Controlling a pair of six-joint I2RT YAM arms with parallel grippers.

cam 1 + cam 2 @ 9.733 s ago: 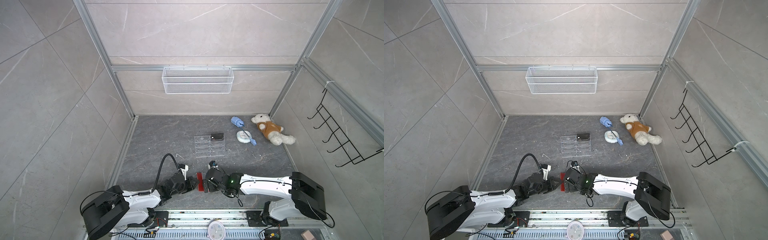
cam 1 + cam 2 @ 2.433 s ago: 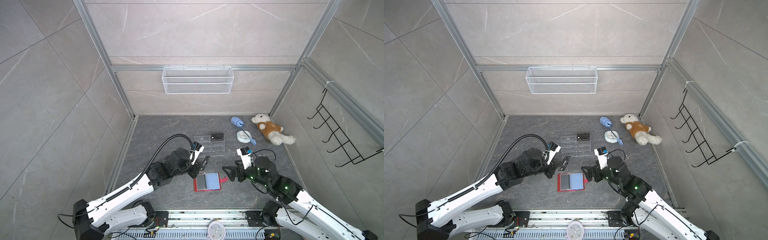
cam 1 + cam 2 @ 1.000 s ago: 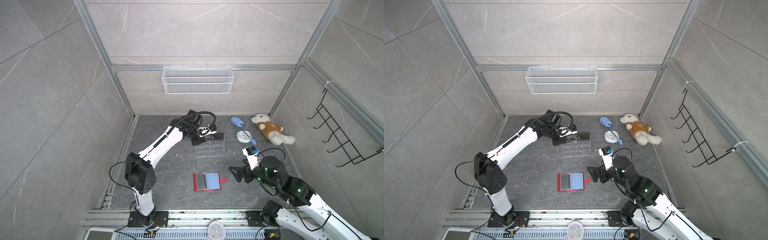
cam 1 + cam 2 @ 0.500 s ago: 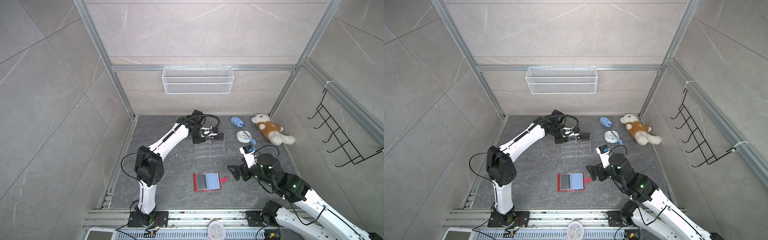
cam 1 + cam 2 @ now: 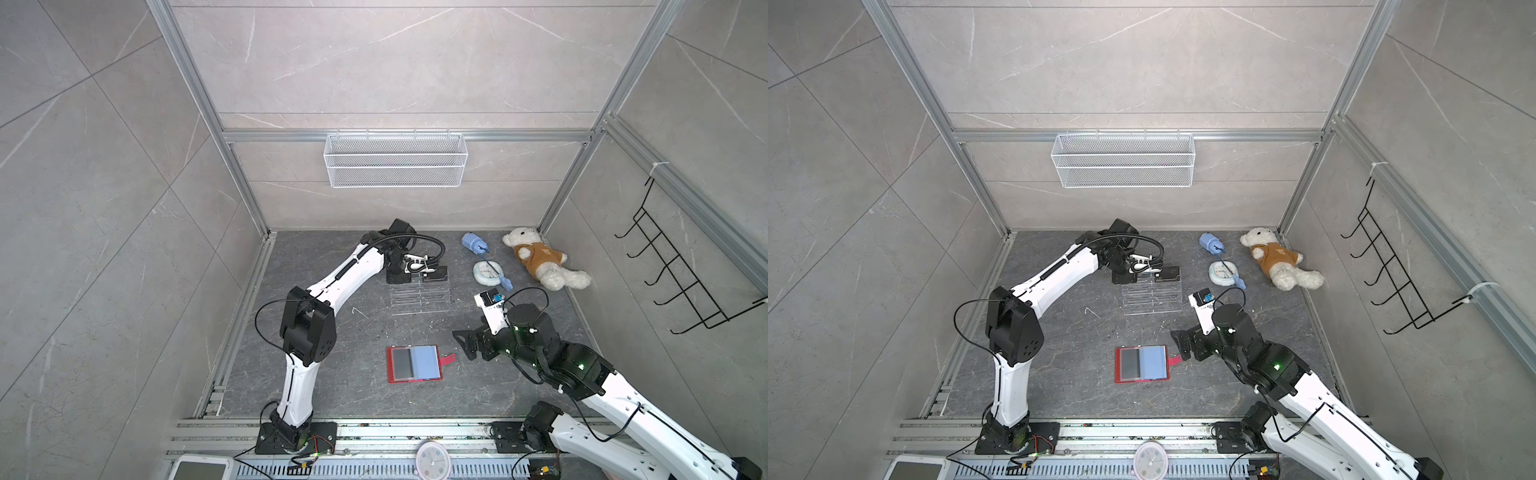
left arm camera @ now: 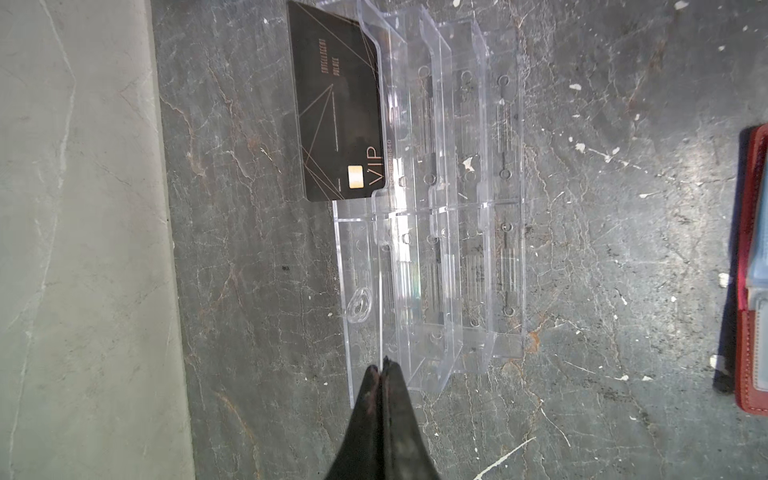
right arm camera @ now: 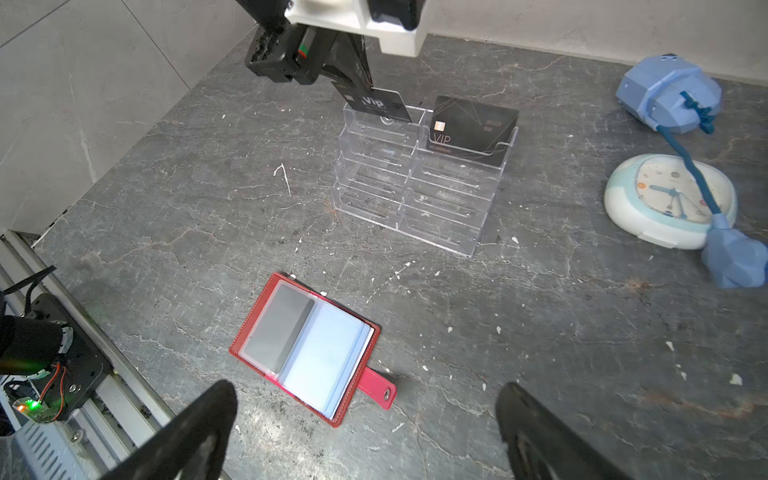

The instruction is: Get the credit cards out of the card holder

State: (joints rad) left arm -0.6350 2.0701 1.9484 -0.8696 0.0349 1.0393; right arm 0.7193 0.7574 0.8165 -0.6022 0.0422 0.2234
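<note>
Seating the second card is judged the step in hand; on the bench (image 5: 332,386), over the acrylic tiered stand's (image 7: 415,199) rear pocket, a black Vip card (image 7: 380,104) is pinched, tilted, by the left hand (image 6: 382,368), beside the seated VIP card (image 7: 473,120); the red card holder (image 5: 413,363) lies open near the spread, empty right hand (image 7: 365,409); levelling and lowering behind the clear lip (image 7: 374,126) are called for next; teddy bear (image 5: 536,259) and alarm clock (image 7: 669,199) lie well apart.

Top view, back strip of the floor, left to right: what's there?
left gripper, shut on a black card → second black card, standing in the acrylic stand → round clock → teddy bear. Blue toy left out: it overlaps the clock.
</note>
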